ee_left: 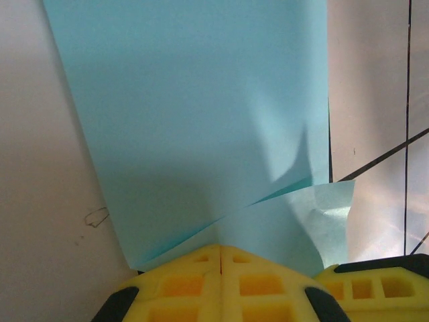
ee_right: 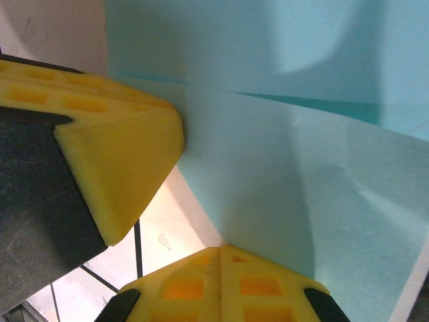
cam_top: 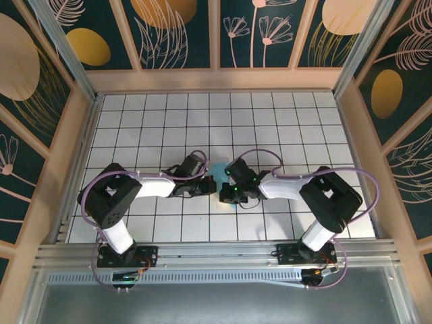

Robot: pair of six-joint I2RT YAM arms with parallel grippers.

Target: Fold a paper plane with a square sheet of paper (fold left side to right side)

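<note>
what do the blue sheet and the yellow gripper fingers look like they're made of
Square sheet of paper: thin matte teal paper, seen in its soft creases and lifted folded layer. Left gripper's fingers: matte yellow, likely moulded plastic or foam, with square recessed pockets.

- Left arm (cam_top: pixel 154 185): rises from the near left, elbow bent, forearm running right toward the middle.
- Right arm (cam_top: pixel 287 183): mirrors it from the near right, forearm running left.
- Left gripper (cam_top: pixel 204 185): yellow fingers (ee_left: pixel 194 282) pressed together.
- Right gripper (cam_top: pixel 228 190): fingers likewise closed, just beside the left gripper, tips facing it.
</note>
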